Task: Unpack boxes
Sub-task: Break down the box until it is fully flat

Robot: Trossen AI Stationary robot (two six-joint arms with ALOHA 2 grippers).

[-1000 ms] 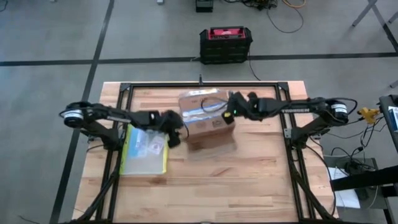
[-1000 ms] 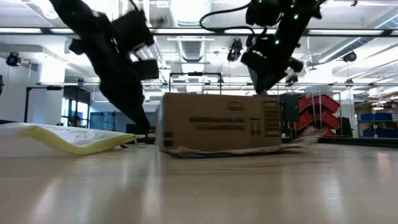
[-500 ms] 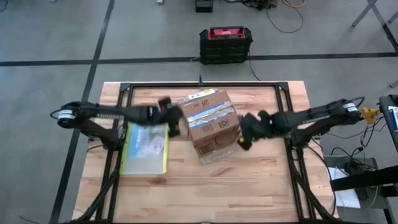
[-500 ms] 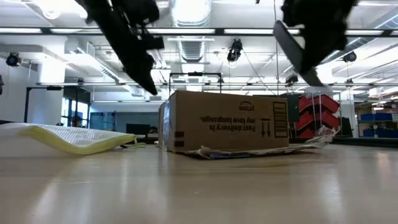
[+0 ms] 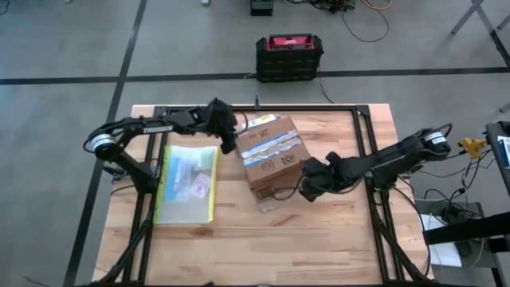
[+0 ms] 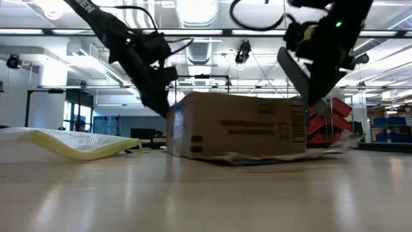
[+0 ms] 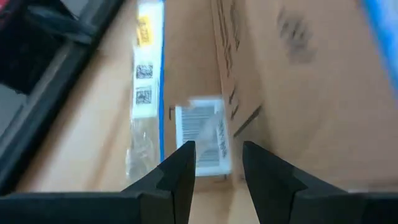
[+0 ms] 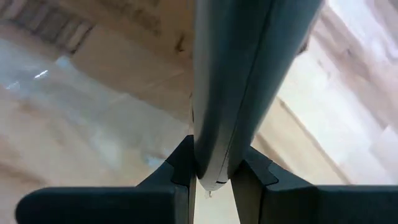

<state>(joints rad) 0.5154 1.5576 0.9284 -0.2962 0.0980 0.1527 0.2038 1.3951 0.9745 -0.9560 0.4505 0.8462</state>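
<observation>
Box sits mid-table, toward the far edge. Its long axis runs diagonally: one end points at the far-left corner, the other toward the near right. It is closed, with a tape strip crossing the top.

Left hand hangs at the box's far-left end, just beside the top edge. In its wrist view the fingers stand apart with a moderate gap, nothing between them, and the box wall and a barcode label lie straight ahead. Whether a fingertip touches cardboard I cannot tell.

Right hand is at the opposite, near-right end, low beside the box's corner. Its fingers are clamped narrow on a slim dark blade-like tool that points down along the box wall toward a crinkled clear film lying at the box's foot.

Relation that matters: the box lies between the two hands, lengthways. Both are close; the right, carrying the tool, looks better placed to work the taped seam, the left to steady the far end.

Writing: white label on the far end of the top, its print too small to read. Black marks and a barcode block on the side facing the low camera, blurred here and unreadable. No brand legible.

Clear pouch with yellow edge lies flat left of the box, apart from it.
</observation>
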